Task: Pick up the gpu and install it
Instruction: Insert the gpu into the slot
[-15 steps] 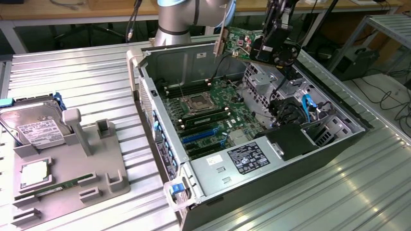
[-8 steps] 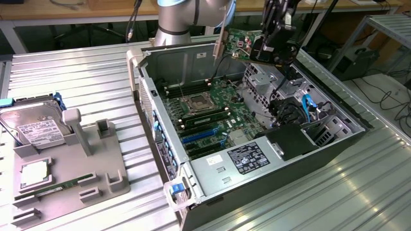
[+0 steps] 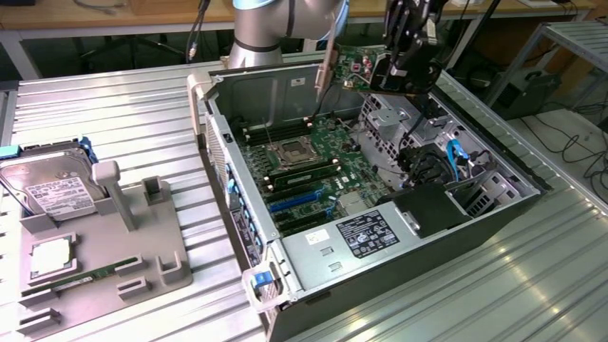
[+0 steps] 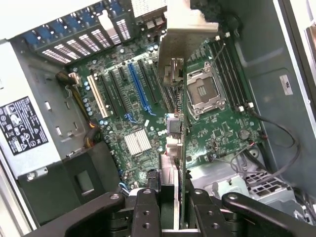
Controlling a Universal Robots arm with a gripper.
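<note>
My gripper (image 3: 388,77) hangs above the far end of the open computer case (image 3: 494,214), shut on the gpu (image 3: 354,63). In the exterior view the card is a green board with its long silver end bracket (image 3: 326,68) pointing down towards the motherboard (image 3: 304,164). In the wrist view the gpu (image 4: 178,133) is edge-on between my gripper's (image 4: 170,200) black fingers (image 4: 148,207), and its bracket (image 4: 174,54) hangs over the board beside the CPU socket (image 4: 202,91). The card is clear of the expansion slots (image 4: 138,86).
A power supply (image 3: 366,231) fills the near end of the case. Drive cages and blue cables (image 3: 456,160) line the exterior view's right side. On the exterior view's left a grey fixture (image 3: 161,235) holds a hard drive (image 3: 48,187), a CPU (image 3: 53,258) and a memory stick (image 3: 85,274).
</note>
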